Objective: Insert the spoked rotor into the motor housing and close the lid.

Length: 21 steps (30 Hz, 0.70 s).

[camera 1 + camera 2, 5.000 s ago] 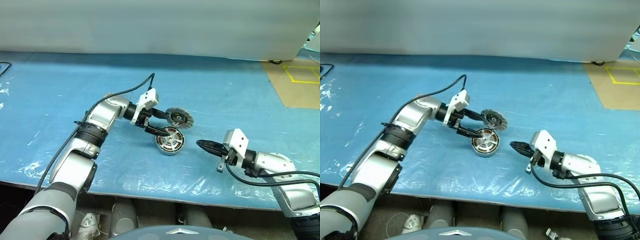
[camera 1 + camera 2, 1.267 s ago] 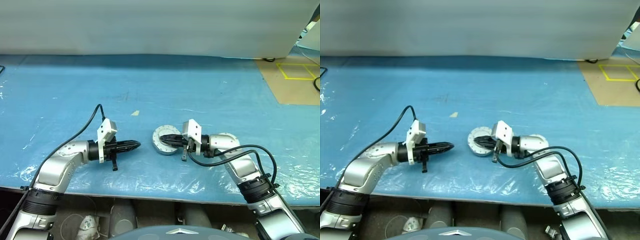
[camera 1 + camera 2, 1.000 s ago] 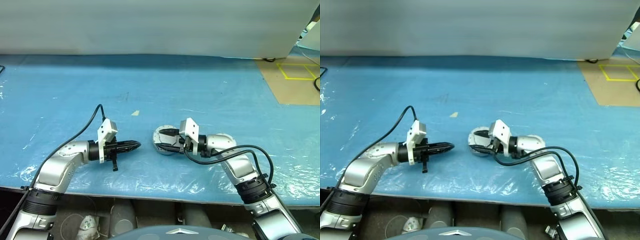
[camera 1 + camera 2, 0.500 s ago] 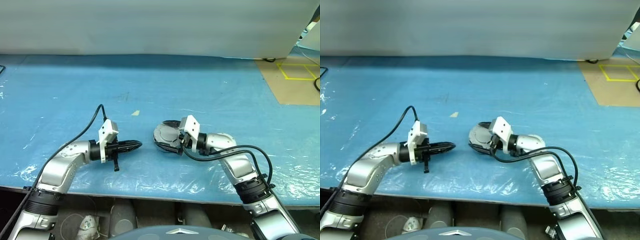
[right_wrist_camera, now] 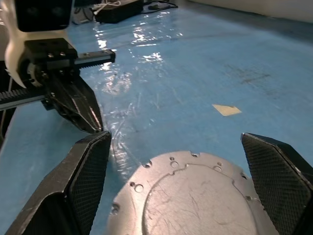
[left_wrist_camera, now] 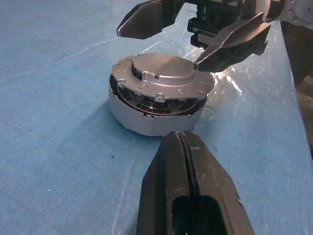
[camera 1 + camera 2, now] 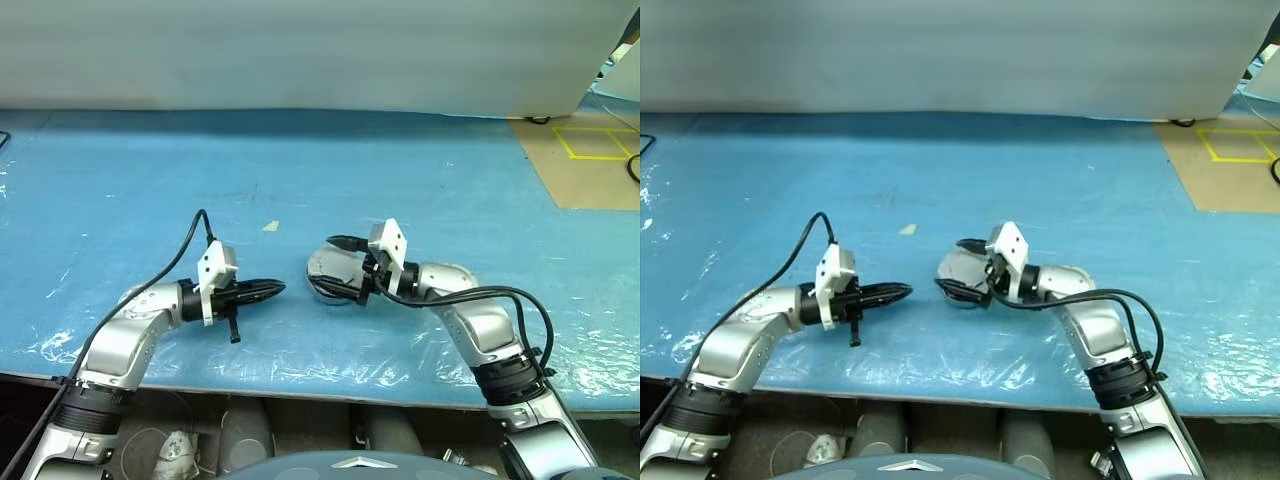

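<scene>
The motor housing (image 6: 146, 120) stands on the blue table, a silver cup with copper windings showing in the gap under its top. The lid (image 6: 164, 73) lies tilted on it, a silver disc with small holes near its rim. The spoked rotor is hidden. My right gripper (image 7: 328, 266) is open wide, level, with one finger on each side of the lid (image 5: 195, 200) and just above it, touching nothing. My left gripper (image 7: 278, 289) is shut and empty, pointing at the housing (image 7: 330, 285) from a short way to its left.
A blue plastic sheet covers the table (image 7: 450, 170), wrinkled near the front edge. A small pale scrap (image 7: 270, 226) lies behind the left gripper. Brown floor with yellow tape (image 7: 590, 150) lies at the far right. Black cables run along both arms.
My right gripper has opened wide and drawn slightly up and back from the lid, which stays on the housing. The left arm has drawn back to the left and shut its gripper.
</scene>
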{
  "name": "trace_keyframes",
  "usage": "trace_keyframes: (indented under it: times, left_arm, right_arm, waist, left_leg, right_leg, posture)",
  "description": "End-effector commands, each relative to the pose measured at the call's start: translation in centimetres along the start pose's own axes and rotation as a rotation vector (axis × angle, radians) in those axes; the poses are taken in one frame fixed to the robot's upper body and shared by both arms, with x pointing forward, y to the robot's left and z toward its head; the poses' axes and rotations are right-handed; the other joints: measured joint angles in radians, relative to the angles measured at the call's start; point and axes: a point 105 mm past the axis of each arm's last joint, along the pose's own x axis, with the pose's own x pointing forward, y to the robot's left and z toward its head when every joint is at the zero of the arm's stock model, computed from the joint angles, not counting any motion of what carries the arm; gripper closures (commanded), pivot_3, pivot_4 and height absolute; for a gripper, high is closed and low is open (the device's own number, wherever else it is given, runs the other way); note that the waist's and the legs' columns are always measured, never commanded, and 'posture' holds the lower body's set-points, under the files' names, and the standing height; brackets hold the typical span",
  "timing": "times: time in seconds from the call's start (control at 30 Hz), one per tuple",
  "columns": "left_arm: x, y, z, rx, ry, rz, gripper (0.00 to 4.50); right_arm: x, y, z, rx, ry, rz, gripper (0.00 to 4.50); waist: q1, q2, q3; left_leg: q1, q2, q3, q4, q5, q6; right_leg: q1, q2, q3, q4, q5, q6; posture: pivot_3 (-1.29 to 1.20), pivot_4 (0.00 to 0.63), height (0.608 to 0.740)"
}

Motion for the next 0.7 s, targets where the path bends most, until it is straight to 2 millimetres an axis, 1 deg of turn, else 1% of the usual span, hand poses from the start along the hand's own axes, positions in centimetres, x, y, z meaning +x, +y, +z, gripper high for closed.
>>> trace_keyframes:
  times: [0.03,0.1,0.23,0.33,0.37,0.4,0.43,0.7]
  left_arm:
    - [0.0,-0.4,0.3,0.04,-0.018,0.002,4.5]
    - [0.0,-0.5,0.2,0.04,-0.018,0.002,4.5]
    - [0.1,-0.5,-0.2,0.053,-0.017,0.017,4.5]
    - [0.1,-0.5,-0.1,0.063,-0.03,0.03,4.5]
    - [0.2,-0.5,-0.1,0.064,-0.032,0.032,4.5]
    - [0.2,-0.5,-0.2,0.064,-0.033,0.033,4.5]
    - [0.2,-0.5,-0.3,0.064,-0.033,0.035,4.5]
    - [0.4,-0.3,-1.0,0.066,-0.043,0.063,4.5]
  right_arm:
    - [0.1,0.0,-0.1,-0.085,0.027,-0.001,0.03]
    - [0.1,0.3,-0.4,-0.083,0.037,0.014,0.03]
    - [-0.1,0.6,-1.6,-0.1,0.093,0.025,0.03]
    - [0.0,0.4,-2.0,-0.096,0.11,0.012,0.63]
    - [0.0,0.3,-2.0,-0.096,0.112,0.012,0.9]
    - [0.0,0.4,-2.1,-0.096,0.114,0.014,1.31]
    - [0.0,0.4,-2.1,-0.094,0.115,0.018,1.52]
    - [0.2,0.5,-2.0,-0.085,0.11,0.019,1.51]
  waist:
    - [0.0,0.0,0.0]
    - [0.0,0.0,0.0]
    - [0.0,0.0,0.0]
    - [0.0,0.0,0.0]
    - [0.0,0.0,0.0]
    - [0.0,0.0,0.0]
    - [-0.001,0.0,0.0]
    - [-0.001,0.0,0.0]
  left_leg:
    - [0.0,0.0,0.0,0.0,0.0,0.0]
    - [0.0,0.0,0.0,0.0,0.0,0.0]
    - [0.0,0.0,0.0,0.0,0.0,0.0]
    - [0.0,0.0,0.0,0.0,0.0,0.0]
    - [0.001,0.0,0.0,0.0,0.0,0.0]
    - [0.001,0.0,0.0,0.0,0.0,0.0]
    - [0.001,0.0,0.0,0.0,0.0,0.0]
    - [0.001,0.0,0.0,0.0,0.0,0.0]
  right_leg:
    - [0.0,0.0,0.0,0.0,0.0,0.0]
    - [0.0,0.0,0.0,0.0,0.0,0.0]
    - [0.0,0.0,0.0,0.0,0.0,0.0]
    - [0.0,0.0,0.0,0.0,0.0,0.0]
    - [0.0,0.0,0.0,0.0,0.0,0.0]
    - [0.001,0.0,0.0,0.0,0.0,0.0]
    - [0.001,0.0,0.0,0.0,0.0,0.0]
    - [0.001,0.0,0.0,0.0,0.0,0.0]
  posture:
    - [0.0,0.15,0.74]
    - [0.0,0.15,0.74]
    - [0.0,0.15,0.74]
    - [0.0,0.15,0.74]
    - [0.0,0.15,0.74]
    - [0.0,0.15,0.74]
    - [0.0,0.15,0.74]
    - [0.0,0.15,0.74]
